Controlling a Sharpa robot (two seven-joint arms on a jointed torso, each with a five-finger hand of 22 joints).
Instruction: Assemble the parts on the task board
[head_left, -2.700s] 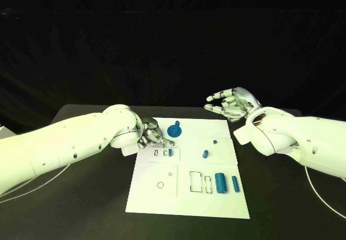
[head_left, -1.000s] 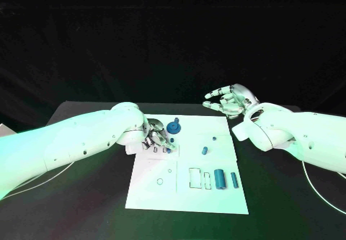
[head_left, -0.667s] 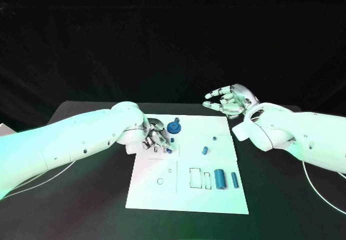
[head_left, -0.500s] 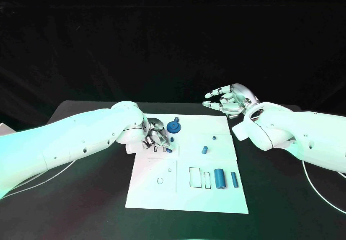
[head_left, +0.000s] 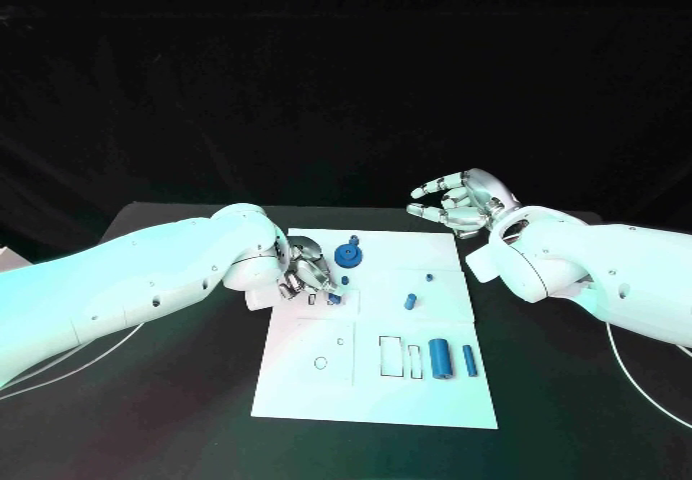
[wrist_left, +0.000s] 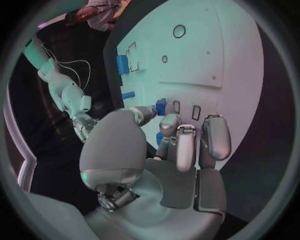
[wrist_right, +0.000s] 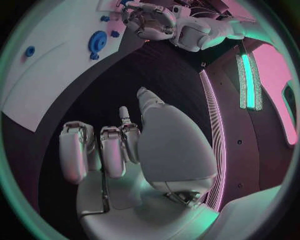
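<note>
The left silver hand (head_left: 306, 278) pinches a small blue block part (wrist_left: 161, 106) over the slots near the white task board's (head_left: 310, 385) left edge; misaligned, it could jam or slip free. The right silver hand (head_left: 459, 206) hovers, fingers apart, empty, beyond the far-right corner.

The flat white rectangular task board (head_left: 310, 385) lies in the middle of the black table. Near its far edge stands a round blue gear-like part (head_left: 348, 257), with a tiny blue peg (head_left: 430, 277) toward the right edge. A short blue pin (head_left: 411, 299) lies centrally. By the near right edge lie a thick blue cylinder (head_left: 438, 359) and a slimmer blue bar (head_left: 470, 360), side by side.
</note>
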